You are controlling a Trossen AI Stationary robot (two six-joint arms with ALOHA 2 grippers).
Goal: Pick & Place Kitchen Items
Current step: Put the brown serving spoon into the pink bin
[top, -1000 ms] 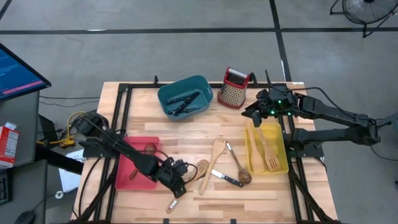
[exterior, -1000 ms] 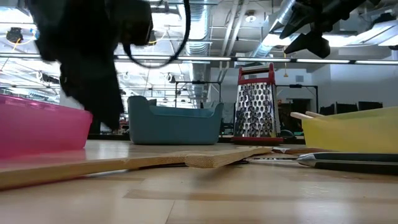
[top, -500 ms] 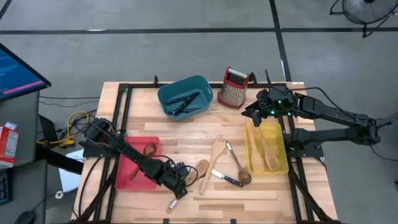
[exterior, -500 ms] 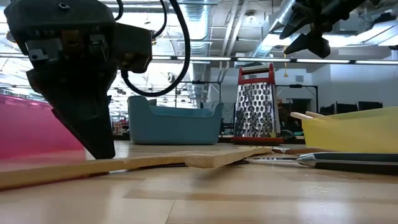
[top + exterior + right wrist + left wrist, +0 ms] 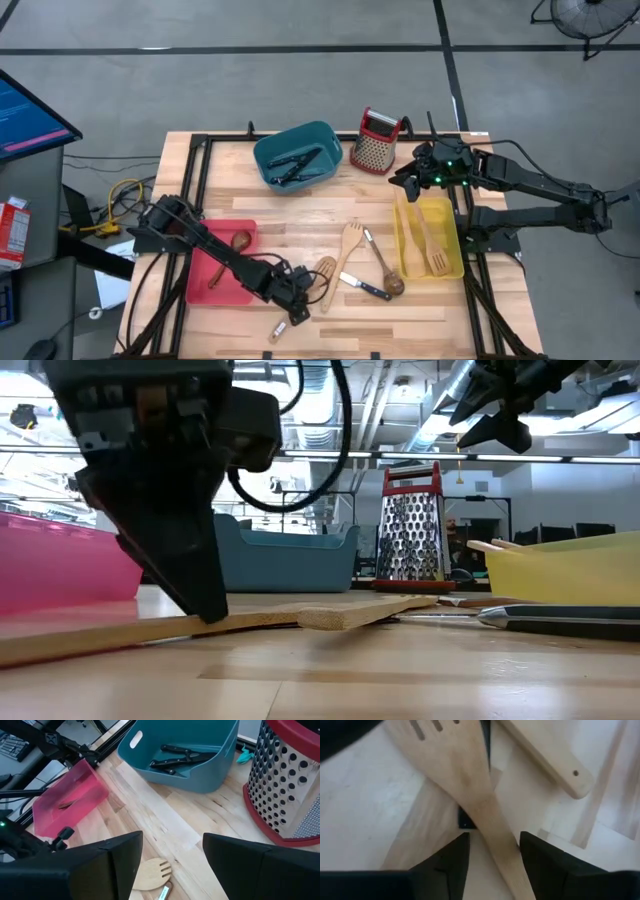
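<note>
High view: left gripper low over the table's near edge, beside the red bin at its 3 o'clock.
Target item: pale slotted spatula, flat on the wood among other utensils.
Key relation: spatula handle passes between the left fingers; long axis slanted, running through the gap, blade ahead toward 11 o'clock in the wrist view.
Left tool state: spread, straddling the handle, not yet pinching.
Nearer arm: left; judged ready to close.
Right gripper: spread, empty, raised above the far end of the yellow bin, well apart.
Teal bin: holds black-handled tools.
</note>
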